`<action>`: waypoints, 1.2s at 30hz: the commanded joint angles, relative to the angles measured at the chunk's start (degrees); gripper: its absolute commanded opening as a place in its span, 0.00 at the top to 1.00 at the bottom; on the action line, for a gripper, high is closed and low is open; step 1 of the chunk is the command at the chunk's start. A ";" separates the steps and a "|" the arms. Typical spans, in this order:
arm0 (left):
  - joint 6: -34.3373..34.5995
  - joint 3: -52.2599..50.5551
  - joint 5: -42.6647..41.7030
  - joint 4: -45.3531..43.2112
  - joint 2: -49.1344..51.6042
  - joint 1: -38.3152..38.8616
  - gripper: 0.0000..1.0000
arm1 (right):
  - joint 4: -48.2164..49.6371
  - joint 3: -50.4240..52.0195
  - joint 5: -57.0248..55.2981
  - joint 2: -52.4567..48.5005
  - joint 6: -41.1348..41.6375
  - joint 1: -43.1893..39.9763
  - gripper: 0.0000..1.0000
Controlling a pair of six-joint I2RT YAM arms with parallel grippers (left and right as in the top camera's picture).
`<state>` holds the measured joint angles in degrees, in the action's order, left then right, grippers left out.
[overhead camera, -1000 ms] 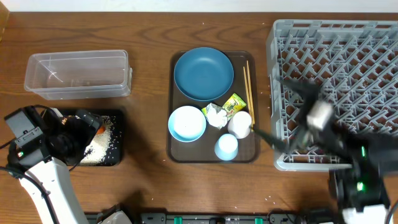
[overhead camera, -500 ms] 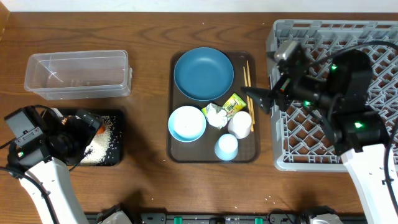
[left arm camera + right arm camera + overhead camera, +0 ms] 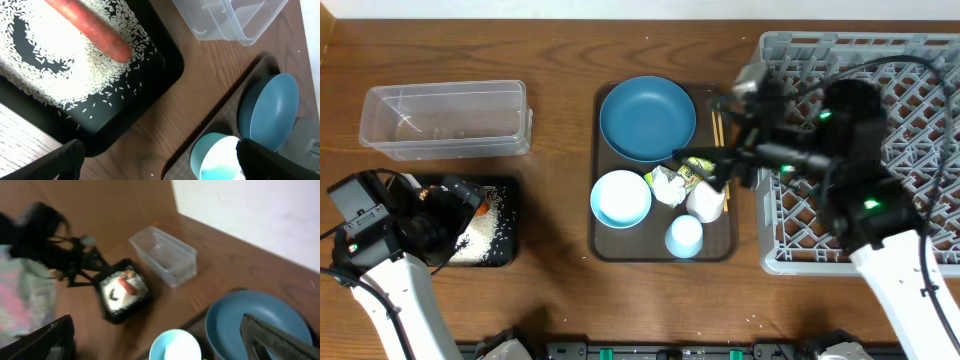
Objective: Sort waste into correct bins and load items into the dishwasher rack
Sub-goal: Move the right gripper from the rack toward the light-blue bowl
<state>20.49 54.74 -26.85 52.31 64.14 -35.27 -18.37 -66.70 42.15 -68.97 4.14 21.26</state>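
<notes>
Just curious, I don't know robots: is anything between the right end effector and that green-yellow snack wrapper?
Nothing visible does. The open right end effector hangs over the snack wrapper. Crumpled paper and a whitish cup sit close beside the wrapper.

Seen from overhead, the light is bright and even and comes from above, so the tub and the brown tray cast only short, soft shadows on the worktop. All is sharp there except the right gripper, which is a little smeared. The left wrist view is crisp on the rice and carrot, though the bowl glares to plain white and the dark fingers in the corners are out of focus. The right wrist view is soft and smeared all over, with the wall washed out pale.
</notes>
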 commanded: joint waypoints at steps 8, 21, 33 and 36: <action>-1.36 0.13 -0.55 0.11 0.17 -0.35 0.02 | -1.86 -1.09 -54.27 -6.34 9.03 25.35 0.01; -1.36 0.13 -0.57 0.11 0.17 -0.35 0.02 | -17.64 -15.80 -48.52 -25.94 11.56 28.37 0.02; -1.36 0.13 -0.55 0.11 0.17 -0.35 0.02 | -36.39 -35.19 -40.09 -40.41 4.57 29.68 0.02; -1.36 0.13 -0.55 0.11 0.17 -0.35 0.02 | -35.50 -35.19 -40.13 -43.28 4.04 30.86 0.01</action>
<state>20.49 54.74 -26.85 52.31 64.14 -35.27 -54.30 -101.12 0.03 -109.16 10.26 50.63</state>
